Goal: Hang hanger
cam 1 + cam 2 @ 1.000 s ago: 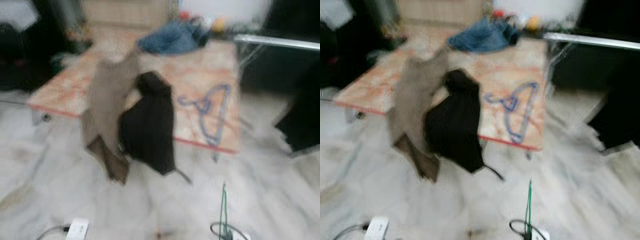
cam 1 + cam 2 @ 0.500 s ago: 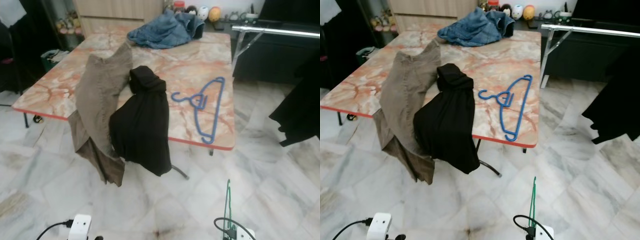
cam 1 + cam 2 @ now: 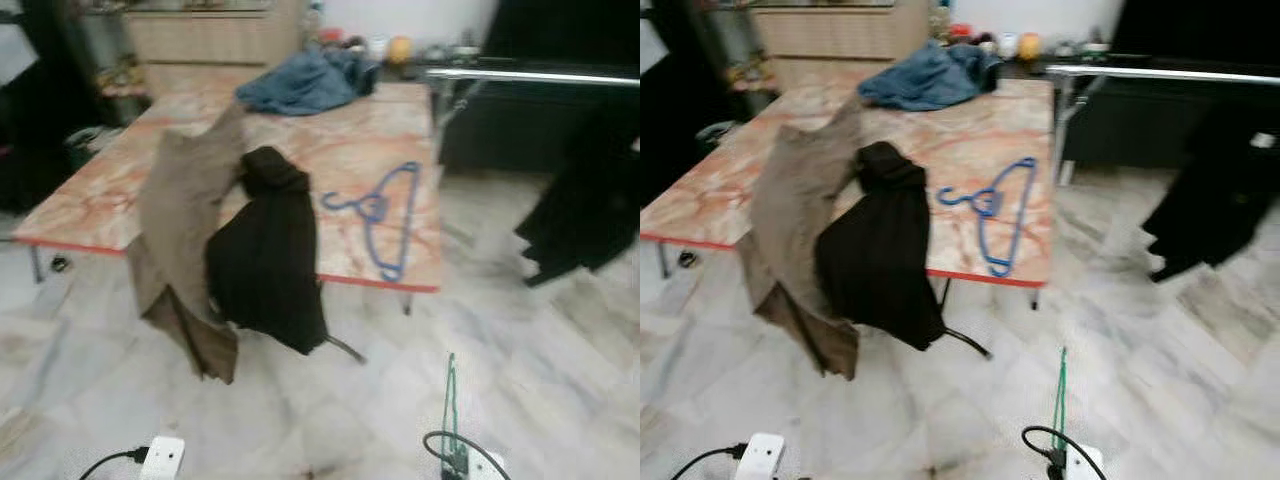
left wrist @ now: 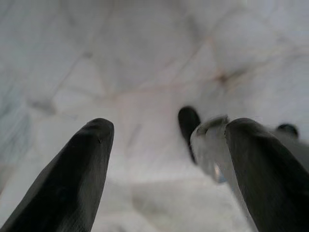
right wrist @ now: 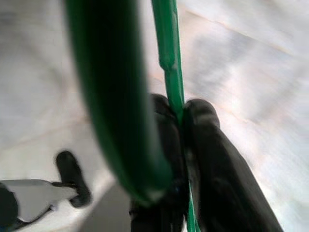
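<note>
Camera view has panned right since 0.5 s ago; rail nearer centre. Right gripper clamped on green hanger; left gripper spread wide, empty. Judged: approaching rail.

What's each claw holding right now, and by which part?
Right claw is shut on a green hanger, pinching its thin wire bar. Left claw is open, holding nothing.

left hand: two black fingers spread wide apart, nothing between them, pointing down | right hand: black fingers pressed together, pinching a thin green hanger rod that runs up past the fingertips, a thicker green bar beside it
</note>
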Controlling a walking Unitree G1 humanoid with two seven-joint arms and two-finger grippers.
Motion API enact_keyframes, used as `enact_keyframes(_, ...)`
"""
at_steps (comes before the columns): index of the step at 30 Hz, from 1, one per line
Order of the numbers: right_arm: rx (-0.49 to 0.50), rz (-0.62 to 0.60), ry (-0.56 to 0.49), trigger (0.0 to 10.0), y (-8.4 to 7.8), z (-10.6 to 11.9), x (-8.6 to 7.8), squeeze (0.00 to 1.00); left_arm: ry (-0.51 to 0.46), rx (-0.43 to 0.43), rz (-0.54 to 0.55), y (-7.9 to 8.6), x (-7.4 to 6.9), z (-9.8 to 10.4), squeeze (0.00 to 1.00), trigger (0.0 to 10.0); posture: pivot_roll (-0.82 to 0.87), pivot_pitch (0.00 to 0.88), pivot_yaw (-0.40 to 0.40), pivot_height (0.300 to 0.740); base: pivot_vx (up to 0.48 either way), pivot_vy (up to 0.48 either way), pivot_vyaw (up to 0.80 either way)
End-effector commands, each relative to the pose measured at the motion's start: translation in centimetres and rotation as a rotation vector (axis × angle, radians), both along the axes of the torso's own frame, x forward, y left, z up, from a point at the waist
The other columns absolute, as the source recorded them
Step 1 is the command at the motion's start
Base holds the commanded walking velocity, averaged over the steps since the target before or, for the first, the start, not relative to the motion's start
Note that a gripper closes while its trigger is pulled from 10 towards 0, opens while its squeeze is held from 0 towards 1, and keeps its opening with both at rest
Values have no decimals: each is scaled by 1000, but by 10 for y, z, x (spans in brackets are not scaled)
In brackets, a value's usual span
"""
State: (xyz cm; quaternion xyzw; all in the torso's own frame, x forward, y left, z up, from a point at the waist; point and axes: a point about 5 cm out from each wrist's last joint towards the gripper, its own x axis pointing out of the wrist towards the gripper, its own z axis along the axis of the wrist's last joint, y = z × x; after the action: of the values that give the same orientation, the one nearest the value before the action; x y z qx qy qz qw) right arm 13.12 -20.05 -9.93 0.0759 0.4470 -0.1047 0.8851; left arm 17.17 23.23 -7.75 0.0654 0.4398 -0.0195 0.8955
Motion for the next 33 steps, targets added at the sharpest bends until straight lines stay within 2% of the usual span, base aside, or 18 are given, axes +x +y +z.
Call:
enact_keyframes(1, 1, 9, -13, 10000, 2, 2, 6, 0, 2, 2, 0, 1, -2, -1, 0, 10000, 12, 31, 13, 740, 0, -285, 0)
enact_keyframes(22, 5, -6, -7, 10000, 0, 1, 5, 0, -16, -8, -5, -2, 0, 0, 0, 10000, 7, 57, 13, 740, 0, -286, 0)
enact_keyframes(33, 9, -21, 1, 10000, 0, 1, 4, 0, -11, -9, 2, -3, -2, -1, 0, 10000, 9, 61, 11, 740, 0, -298, -793)
